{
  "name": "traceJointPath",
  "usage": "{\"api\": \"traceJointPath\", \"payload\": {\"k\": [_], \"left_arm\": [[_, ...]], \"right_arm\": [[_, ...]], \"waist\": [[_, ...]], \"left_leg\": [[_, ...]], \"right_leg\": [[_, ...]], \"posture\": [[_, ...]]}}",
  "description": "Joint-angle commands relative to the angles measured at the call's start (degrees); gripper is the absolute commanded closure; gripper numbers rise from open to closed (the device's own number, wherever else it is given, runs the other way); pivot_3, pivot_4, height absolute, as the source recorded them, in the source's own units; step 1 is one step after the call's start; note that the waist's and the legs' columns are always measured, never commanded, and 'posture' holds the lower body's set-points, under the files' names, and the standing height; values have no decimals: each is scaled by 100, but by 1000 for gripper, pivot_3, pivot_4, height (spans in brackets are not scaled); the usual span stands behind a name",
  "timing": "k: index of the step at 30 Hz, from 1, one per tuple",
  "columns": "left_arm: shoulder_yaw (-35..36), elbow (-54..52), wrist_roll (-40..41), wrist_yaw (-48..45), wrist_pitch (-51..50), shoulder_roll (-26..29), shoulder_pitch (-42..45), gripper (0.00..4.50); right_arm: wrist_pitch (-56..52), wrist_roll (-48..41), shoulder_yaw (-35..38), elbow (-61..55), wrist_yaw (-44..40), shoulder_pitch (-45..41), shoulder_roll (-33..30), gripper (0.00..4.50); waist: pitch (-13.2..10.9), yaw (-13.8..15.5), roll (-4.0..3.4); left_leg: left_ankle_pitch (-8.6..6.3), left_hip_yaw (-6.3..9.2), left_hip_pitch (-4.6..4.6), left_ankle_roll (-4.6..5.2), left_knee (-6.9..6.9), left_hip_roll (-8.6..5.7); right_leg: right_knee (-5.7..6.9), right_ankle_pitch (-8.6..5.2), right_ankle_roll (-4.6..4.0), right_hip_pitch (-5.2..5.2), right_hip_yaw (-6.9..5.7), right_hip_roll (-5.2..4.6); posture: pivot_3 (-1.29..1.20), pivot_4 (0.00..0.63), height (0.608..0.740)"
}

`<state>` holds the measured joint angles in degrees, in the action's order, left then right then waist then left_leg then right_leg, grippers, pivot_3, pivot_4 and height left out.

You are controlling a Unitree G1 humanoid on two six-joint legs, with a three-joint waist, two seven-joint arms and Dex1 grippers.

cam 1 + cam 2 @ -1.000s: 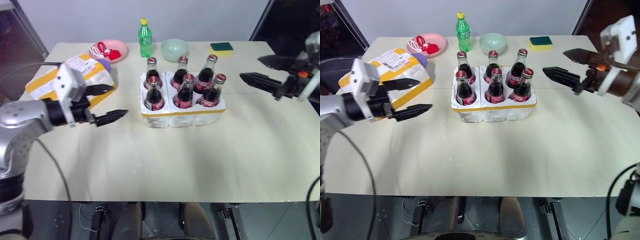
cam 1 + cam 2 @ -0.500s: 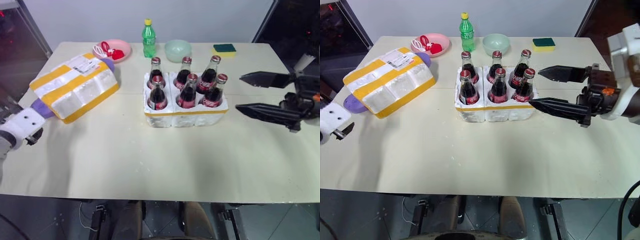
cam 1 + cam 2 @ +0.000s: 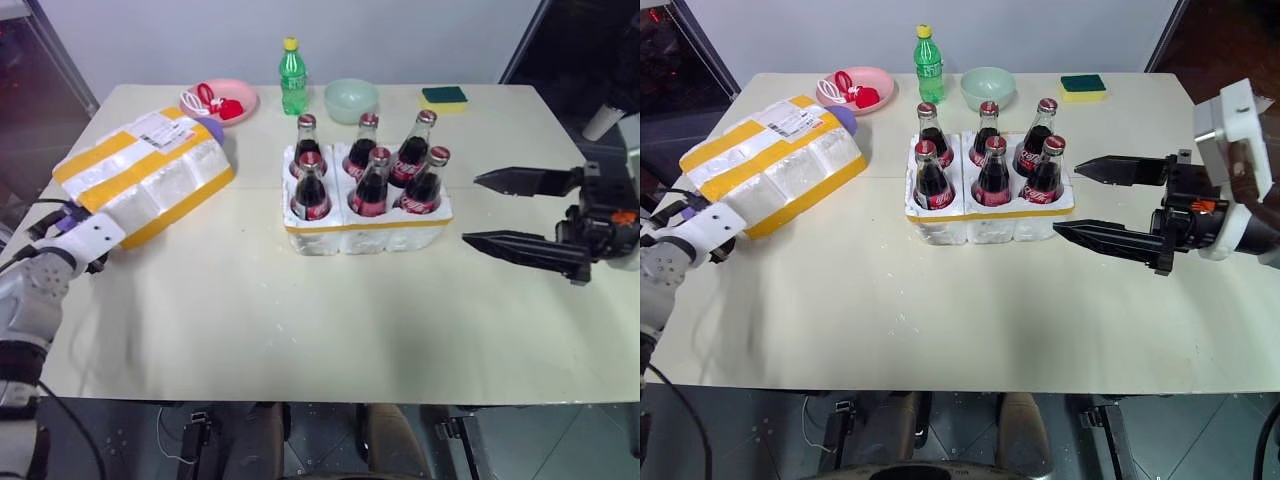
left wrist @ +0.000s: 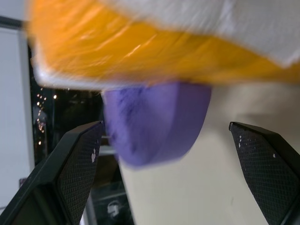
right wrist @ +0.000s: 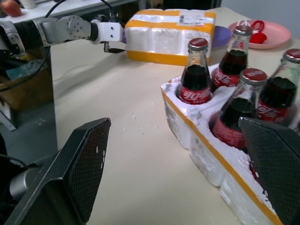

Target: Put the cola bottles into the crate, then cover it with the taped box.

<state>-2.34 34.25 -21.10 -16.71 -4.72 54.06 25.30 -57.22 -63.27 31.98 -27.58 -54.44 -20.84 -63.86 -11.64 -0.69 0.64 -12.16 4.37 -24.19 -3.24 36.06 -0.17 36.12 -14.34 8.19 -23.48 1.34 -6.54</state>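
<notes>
Styrofoam crate (image 3: 366, 226) is already filled with six bottles (image 3: 372, 184), so the covering step is judged in hand: the box (image 3: 145, 174), well left of the crate, must be grasped by the left gripper (image 4: 173, 154), whose jaws, like the right gripper's (image 3: 507, 213), are spread wide and empty.

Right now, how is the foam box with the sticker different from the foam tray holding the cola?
The taped box is about as big as the crate and lies tilted on something purple; the crate sits flat. The crate holds six cola bottles; the taped box bears a white label. Both are white foam with yellow tape.
</notes>
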Motion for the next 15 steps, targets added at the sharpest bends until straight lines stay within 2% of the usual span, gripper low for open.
{"api": "traceJointPath", "payload": {"k": [1, 4, 5, 7, 12, 13, 15], "left_arm": [[-196, 715, -221, 204, 427, 10, 433, 0], [-345, 1256, -301, 280, 681, -25, 705, 0], [-366, 1394, -295, 288, 753, -33, 764, 254], [-416, 1598, -276, 228, 873, -37, 857, 819], [-485, 1839, -347, 309, 1008, -36, 1112, 3326], [-502, 1844, -378, 327, 1011, -30, 1175, 3635], [-506, 1772, -402, 325, 1046, -1, 1287, 3635]], "right_arm": [[12, -206, 288, -181, 175, 23, -75, 36], [22, -249, 355, -220, 293, 122, -82, 36], [16, -262, 401, -223, 351, 168, -78, 8], [19, -274, 472, -230, 446, 249, -71, 0], [105, -187, 590, -308, 539, 511, -72, 0], [111, -182, 619, -317, 550, 572, -73, 0], [103, -189, 684, -292, 549, 668, -92, 0]], "waist": [[0, 2, 0], [0, 2, 0], [0, 1, 0], [1, -3, 0], [4, 11, 0], [6, 17, -3], [8, 21, -2]], "left_leg": [[0, 0, 1, 0, 0, 0], [0, 0, 2, 0, 0, 0], [0, 0, 2, 0, 0, 0], [0, 0, 3, 0, 0, 0], [0, 0, 14, 0, 1, 0], [0, 0, 15, 0, 2, 0], [0, 0, 16, 0, 5, 0]], "right_leg": [[1, 0, 0, 1, 0, 0], [2, 1, 1, 1, -1, 0], [2, 1, 2, 1, -1, 0], [3, 1, 3, 2, 0, 0], [6, 1, 3, 10, 0, 0], [7, 1, 3, 12, -1, 0], [6, 1, 3, 16, 0, -1]], "posture": [[0, 150, 739], [0, 150, 739], [0, 150, 739], [0, 150, 739], [0, 150, 739], [0, 150, 739], [0, 150, 739]]}}
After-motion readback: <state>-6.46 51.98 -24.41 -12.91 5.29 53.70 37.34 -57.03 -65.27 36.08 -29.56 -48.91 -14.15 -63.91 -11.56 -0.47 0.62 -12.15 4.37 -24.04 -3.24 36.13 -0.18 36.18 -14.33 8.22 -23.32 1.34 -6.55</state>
